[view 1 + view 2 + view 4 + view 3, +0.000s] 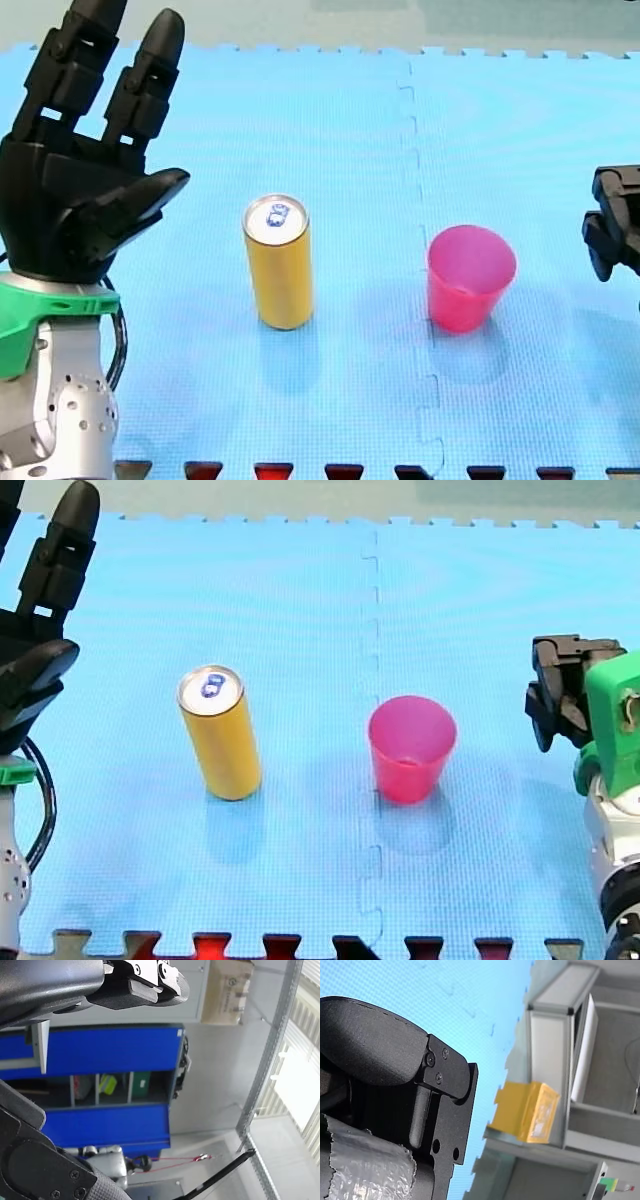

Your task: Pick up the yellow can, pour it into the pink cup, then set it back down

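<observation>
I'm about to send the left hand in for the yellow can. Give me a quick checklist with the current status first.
1. Yellow can stands upright on the blue mat: ok.
2. Can is free, with neither hand touching it: ok.
3. Left hand is open, raised to the left of the can: ok.
4. Pink cup is upright with its mouth up, to the right of the can and apart from it: ok.
5. Right hand is at the mat's right side, apart from the cup: ok.
6. Can already opened for pouring: cannot tell.
</observation>
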